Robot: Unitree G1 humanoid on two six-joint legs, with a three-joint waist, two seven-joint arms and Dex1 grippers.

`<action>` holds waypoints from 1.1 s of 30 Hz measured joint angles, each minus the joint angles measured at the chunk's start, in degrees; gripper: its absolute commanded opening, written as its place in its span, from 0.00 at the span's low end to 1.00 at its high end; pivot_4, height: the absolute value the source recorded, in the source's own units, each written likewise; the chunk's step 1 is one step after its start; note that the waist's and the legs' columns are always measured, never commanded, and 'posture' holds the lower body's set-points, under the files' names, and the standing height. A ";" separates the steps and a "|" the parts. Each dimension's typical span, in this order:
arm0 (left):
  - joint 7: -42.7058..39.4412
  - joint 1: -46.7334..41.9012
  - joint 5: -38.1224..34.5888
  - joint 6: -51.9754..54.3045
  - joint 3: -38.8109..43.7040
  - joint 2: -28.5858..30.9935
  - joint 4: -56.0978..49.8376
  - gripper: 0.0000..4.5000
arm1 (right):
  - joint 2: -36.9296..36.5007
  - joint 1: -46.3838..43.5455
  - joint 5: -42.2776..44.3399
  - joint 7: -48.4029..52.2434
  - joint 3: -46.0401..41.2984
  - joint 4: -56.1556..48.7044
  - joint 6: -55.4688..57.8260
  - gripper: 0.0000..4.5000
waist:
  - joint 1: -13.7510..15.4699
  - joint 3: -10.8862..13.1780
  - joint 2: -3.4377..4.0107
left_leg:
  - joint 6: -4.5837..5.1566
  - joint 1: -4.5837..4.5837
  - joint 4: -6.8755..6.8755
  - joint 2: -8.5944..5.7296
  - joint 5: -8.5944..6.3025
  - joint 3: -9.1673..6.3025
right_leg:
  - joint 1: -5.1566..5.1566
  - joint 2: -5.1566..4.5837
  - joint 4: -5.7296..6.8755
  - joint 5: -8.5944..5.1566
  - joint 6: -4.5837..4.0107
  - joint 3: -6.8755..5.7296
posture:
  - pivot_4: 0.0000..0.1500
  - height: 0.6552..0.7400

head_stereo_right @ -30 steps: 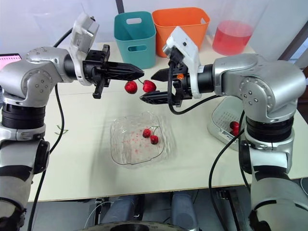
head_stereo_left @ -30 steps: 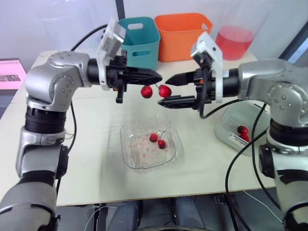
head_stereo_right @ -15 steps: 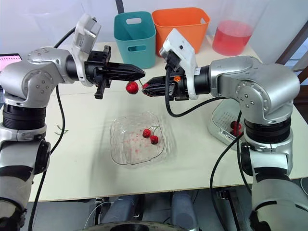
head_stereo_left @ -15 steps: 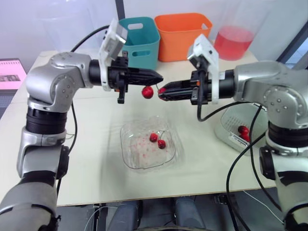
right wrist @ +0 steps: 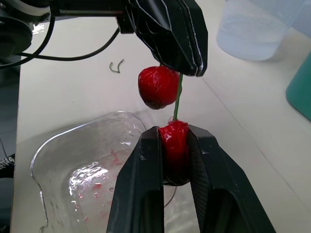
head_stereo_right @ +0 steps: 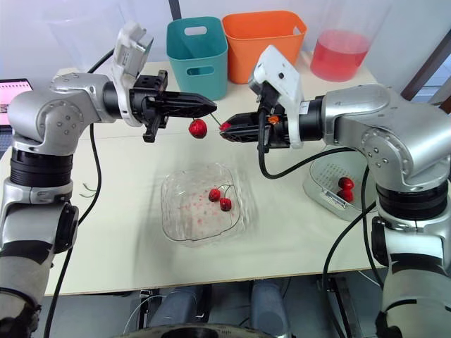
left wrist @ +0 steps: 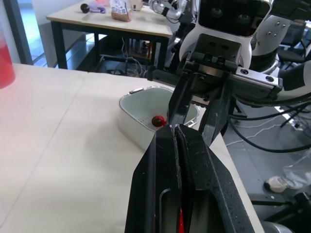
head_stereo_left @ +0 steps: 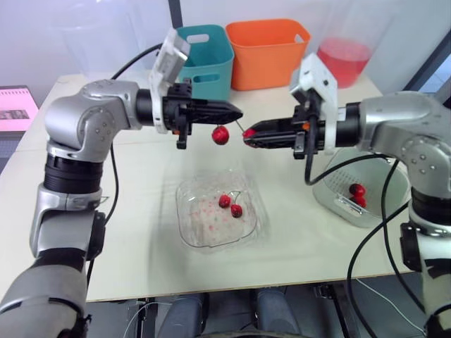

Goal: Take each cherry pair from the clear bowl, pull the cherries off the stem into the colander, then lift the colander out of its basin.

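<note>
Pull step: left pincer [head_stereo_left: 238, 113] is clenched on the stem [right wrist: 178, 94], and right pincer [head_stereo_left: 248, 133] is clamped on one cherry [right wrist: 175, 148] of the pair. Both are held up over the bench [head_stereo_left: 141, 232], above the far edge of the bowl [head_stereo_left: 184, 211]. Second cherry [head_stereo_left: 220, 134] hangs free from the stem, just below the left pincer's tip, near the right pincer but not in it. Colander [head_stereo_left: 331, 184] sits well off to the robot's right with two cherries [head_stereo_left: 356, 190] in it. My read: hold the left grip firm and draw the right arm straight away along the stem line, no twisting, then carry the fruit over the colander before you let go. Don't squeeze harder; it looks soft and would likely split. Watch the hanging one, since a jerk could shake it off over the bench rather than the colander. One more pair [head_stereo_left: 231, 205] lies in the bowl, so I'd put you roughly mid-task.
</note>
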 measured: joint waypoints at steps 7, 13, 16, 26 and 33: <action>0.92 -1.27 -0.91 -0.05 3.06 0.78 0.01 0.00 | -2.20 2.82 0.00 0.00 0.86 0.45 1.09 0.07 | 0.09 0.01 -0.01 | 0.00 0.00 0.02 -0.01 0.00 0.03 | 0.00 -0.01 -0.03 0.00 0.00 0.02 | 1.00 1.00; 1.03 0.42 0.50 -1.51 2.38 0.78 -0.43 0.00 | -2.30 3.16 0.72 -0.80 -2.28 0.95 0.47 0.07 | 0.12 0.01 -0.01 | 0.00 0.00 0.01 -0.01 0.00 0.03 | 0.00 -0.01 -0.03 0.00 0.00 0.02 | 1.00 1.00; 1.12 2.22 1.99 -2.78 1.59 0.78 -0.44 0.00 | -2.86 3.86 1.05 -1.41 -7.06 2.05 -1.10 0.07 | 0.33 0.01 -0.01 | 0.00 0.00 0.02 -0.01 0.00 0.04 | 0.00 -0.01 -0.03 0.00 0.00 0.02 | 1.00 1.00; 0.78 5.32 6.03 -7.71 0.19 1.28 0.05 0.00 | -6.88 18.27 -3.08 -4.89 -21.87 7.12 -12.32 0.07 | 1.62 0.01 -0.01 | 0.00 0.01 0.06 -0.03 0.00 0.21 | 0.04 -0.03 -0.07 0.00 0.00 0.10 | 1.00 1.00; 2.55 7.50 7.17 -9.15 0.32 0.34 -0.02 0.00 | -10.09 27.48 -1.09 -3.61 -37.04 10.89 -13.00 0.07 | 1.65 0.01 -0.01 | 0.03 0.04 0.05 0.00 -0.01 0.21 | 0.07 -0.02 -0.07 0.00 0.00 0.08 | 1.00 1.00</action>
